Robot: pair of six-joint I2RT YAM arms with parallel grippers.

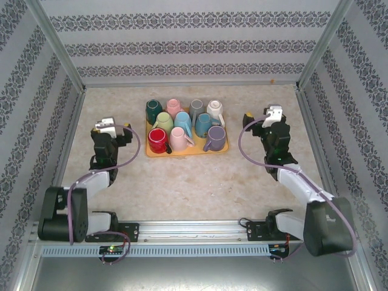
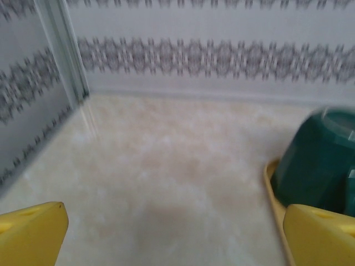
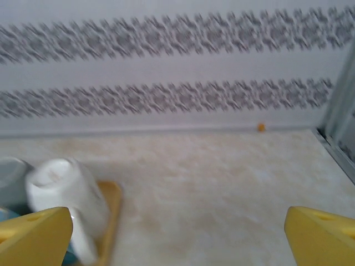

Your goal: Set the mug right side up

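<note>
"On the tray (image 1: 194, 151), which mug?"
"I can't tell. The mugs (image 1: 183, 121) sit between my left gripper (image 2: 177, 238) and right gripper (image 3: 177, 238), neither clearly nearer. Both pairs of fingers (image 2: 33, 233) stand wide apart, empty."
"Axis?"
"Upright, base up, I judge. The green mug (image 2: 319, 160) is just right of my left fingers; the white mug (image 3: 64, 191), left of my right ones. The top view adds the other mugs across the tray."

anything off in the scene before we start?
Nothing spilled or broken. The dark green mug and white mug sit base-up on the yellow tray. A small orange speck lies by the back wall.
</note>
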